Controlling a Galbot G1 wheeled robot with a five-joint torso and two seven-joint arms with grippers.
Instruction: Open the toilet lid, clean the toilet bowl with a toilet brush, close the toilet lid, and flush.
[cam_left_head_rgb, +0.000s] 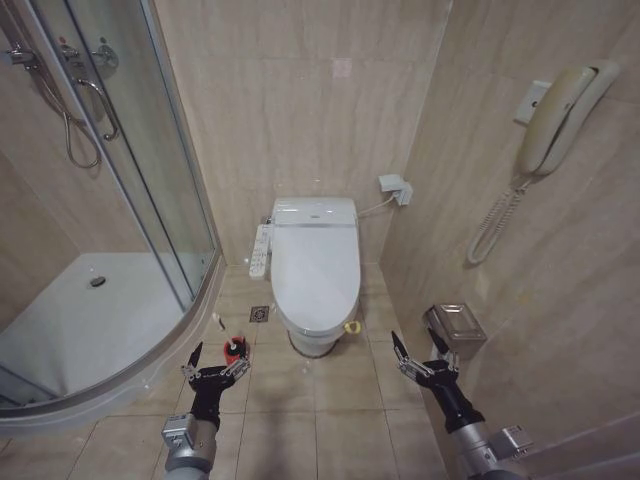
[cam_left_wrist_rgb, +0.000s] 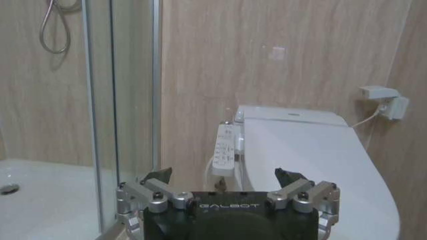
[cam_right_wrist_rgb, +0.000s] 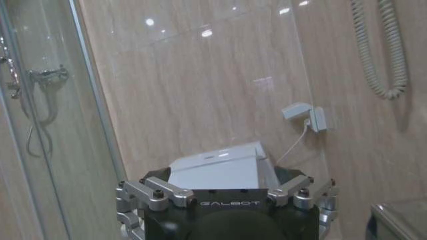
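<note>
The toilet lid (cam_left_head_rgb: 316, 265) lies shut over the toilet bowl, whose white ceramic base (cam_left_head_rgb: 312, 342) shows below it; the inside is hidden. A white control strip (cam_left_head_rgb: 260, 250) runs along the toilet's left side. The toilet brush sits in its small red holder (cam_left_head_rgb: 235, 349) on the floor tiles, left of the toilet's front. My left gripper (cam_left_head_rgb: 220, 358) hovers open right by the holder, holding nothing. To the right of the toilet, my right gripper (cam_left_head_rgb: 414, 346) is also open and empty. The left wrist view looks over the lid (cam_left_wrist_rgb: 313, 150) and strip (cam_left_wrist_rgb: 225, 150). The right wrist view faces the lid (cam_right_wrist_rgb: 213, 172).
A curved glass shower enclosure (cam_left_head_rgb: 140, 200) with a raised tray fills the left. On the right wall hang a phone (cam_left_head_rgb: 560, 115) with a coiled cord and a metal box (cam_left_head_rgb: 455, 325) near my right gripper. A floor drain (cam_left_head_rgb: 259, 313) lies left of the toilet.
</note>
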